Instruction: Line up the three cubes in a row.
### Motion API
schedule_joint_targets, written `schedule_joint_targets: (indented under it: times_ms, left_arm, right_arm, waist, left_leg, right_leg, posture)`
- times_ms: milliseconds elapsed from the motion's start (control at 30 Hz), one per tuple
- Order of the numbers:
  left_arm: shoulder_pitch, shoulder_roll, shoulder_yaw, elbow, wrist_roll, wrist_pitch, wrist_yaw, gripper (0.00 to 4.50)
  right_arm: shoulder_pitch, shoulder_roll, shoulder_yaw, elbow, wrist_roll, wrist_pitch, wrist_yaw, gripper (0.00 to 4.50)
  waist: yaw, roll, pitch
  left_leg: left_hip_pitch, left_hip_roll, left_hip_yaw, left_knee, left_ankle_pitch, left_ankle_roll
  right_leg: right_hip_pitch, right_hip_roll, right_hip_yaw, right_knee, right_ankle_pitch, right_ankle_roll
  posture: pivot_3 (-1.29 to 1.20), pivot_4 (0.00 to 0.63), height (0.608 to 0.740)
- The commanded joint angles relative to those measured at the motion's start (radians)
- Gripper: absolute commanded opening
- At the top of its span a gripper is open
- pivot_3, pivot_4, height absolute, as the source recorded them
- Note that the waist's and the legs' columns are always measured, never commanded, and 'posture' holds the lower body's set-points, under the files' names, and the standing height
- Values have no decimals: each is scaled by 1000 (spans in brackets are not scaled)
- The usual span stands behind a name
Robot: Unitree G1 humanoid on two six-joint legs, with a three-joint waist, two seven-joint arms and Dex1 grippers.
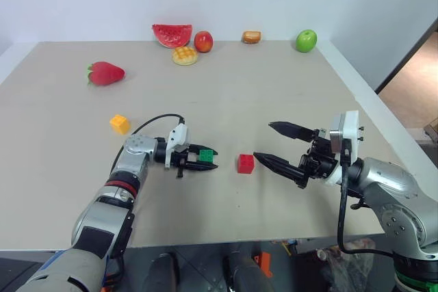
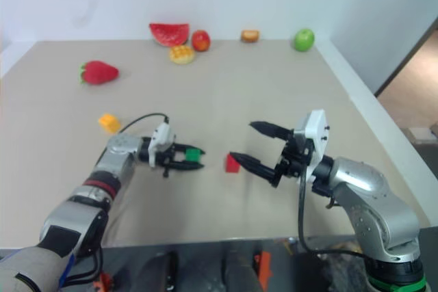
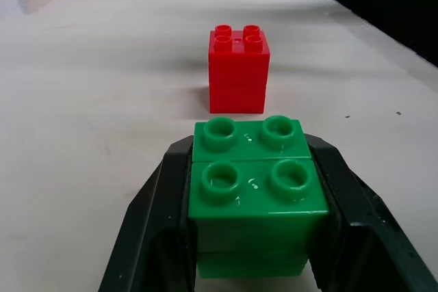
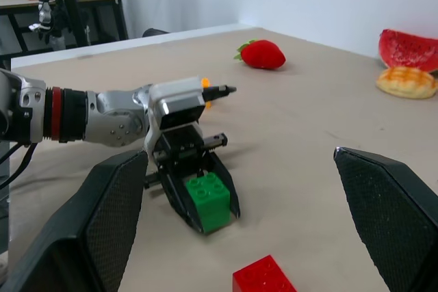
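The left gripper (image 1: 205, 156) is clenched on the green cube (image 1: 206, 155), with one black finger on each side of it, and it holds the cube just beside the red cube (image 1: 246, 163), at about nine o'clock from it. The red cube stands on the front half of the table. The step in hand, as I judge it, is to bring the green cube next to the red one to begin the row. I cannot tell if the green cube already rests on the table or hangs a little above it.

The right gripper (image 1: 279, 143) is released, its jaws spread wide and holding nothing, at three o'clock from the red cube.

The next move calls for setting the green cube down close to the red one with its sides square to it, then letting go. After that the yellow cube (image 1: 120, 124), which lies well apart at about ten o'clock from the left gripper, must be fetched.

Counted: three cubes, one of each colour. At the far edge there are one strawberry (image 1: 105, 73), one watermelon slice (image 1: 172, 34), one waffle (image 1: 185, 55), one red apple (image 1: 203, 41), one green apple (image 1: 306, 40) and one small bread (image 1: 251, 37).
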Motion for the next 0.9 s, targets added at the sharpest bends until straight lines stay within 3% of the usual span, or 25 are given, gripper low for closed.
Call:
schedule_joint_targets:
  times_ms: [33,167,233,433,667,900]
  left_arm:
    - [-7,-7,24,-3,2,-15,17,1378]
    - [5,-15,26,-16,-3,12,20,1378]
    - [14,-16,25,-19,0,22,26,2473]
    - [37,-16,31,-57,-14,39,16,4493]
    - [89,46,73,-133,-33,41,27,4493]
    - [169,239,151,-149,-6,-22,102,4493]
  right_arm:
    - [-13,-4,-6,-7,3,-22,7,4500]
    - [-14,-4,-4,0,-1,-27,9,4500]
    - [-16,-5,-3,5,-4,-29,12,4500]
    - [-31,-4,3,24,-10,-34,25,4500]
    - [-66,-2,27,45,-9,-38,43,4500]
    - [-84,1,34,43,1,-33,50,4500]
  waist:
    - [0,0,0]
    - [0,0,0]
    - [0,0,0]
    - [0,0,0]
    - [-2,0,0]
    - [-2,0,0]
  left_leg:
    - [0,0,0,0,0,0]
    - [0,0,0,0,0,0]
    - [0,0,0,0,0,0]
    - [0,0,0,0,0,0]
    - [0,0,0,0,0,0]
    - [1,1,-1,0,0,0]
  right_leg:
    - [0,0,0,0,0,0]
    - [0,0,0,0,0,0]
    - [0,0,0,0,0,0]
    - [0,0,0,0,0,0]
    - [0,0,0,0,0,0]
    - [0,0,-1,0,0,0]
  posture:
    - [0,150,740]
    - [0,150,740]
    - [0,150,740]
    - [0,150,740]
    - [0,150,740]
    - [0,150,740]
